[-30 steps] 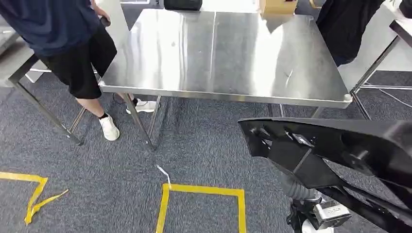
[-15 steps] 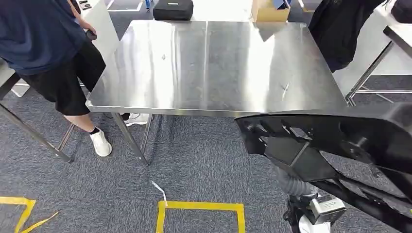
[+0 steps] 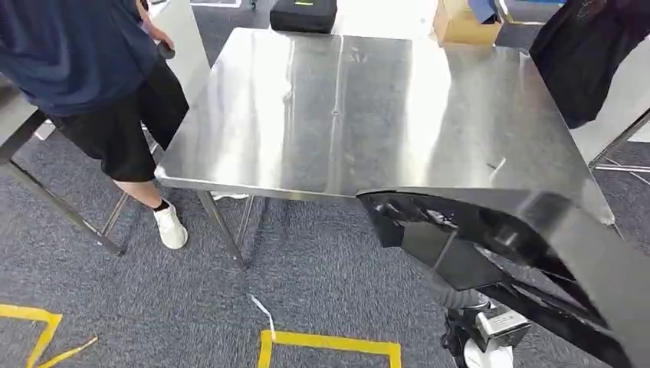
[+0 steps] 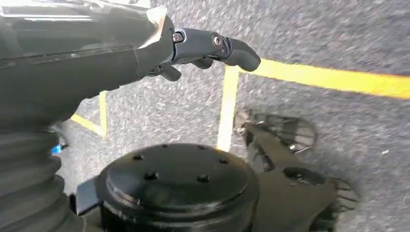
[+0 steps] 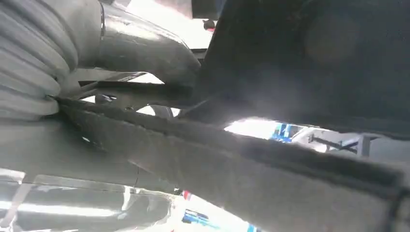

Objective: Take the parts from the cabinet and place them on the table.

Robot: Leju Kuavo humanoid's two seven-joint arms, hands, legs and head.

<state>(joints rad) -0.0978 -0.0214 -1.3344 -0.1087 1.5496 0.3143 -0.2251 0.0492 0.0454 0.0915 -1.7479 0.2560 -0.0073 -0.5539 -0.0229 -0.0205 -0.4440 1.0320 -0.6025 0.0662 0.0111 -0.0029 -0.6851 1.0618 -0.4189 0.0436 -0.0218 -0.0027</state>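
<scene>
Black part (image 3: 490, 245) held by right robot hand (image 5: 121, 92), over table (image 3: 306, 115) edge, left robot hand (image 4: 212, 46) curled empty.

The left hand (image 4: 193, 48) hangs above grey carpet (image 4: 338, 29), its dark fingers (image 4: 232, 48) curled loosely with nothing in them. Yellow tape lines (image 4: 227, 111) cross the carpet just beyond the fingers, one running away from another at a right angle.

The counter (image 3: 337, 107) fills the upper centre of the frame, a person (image 3: 92, 84) stands at its left edge, a large part (image 3: 506, 245) overlaps its lower right corner, and floor tape (image 3: 329, 345) lies below.
</scene>
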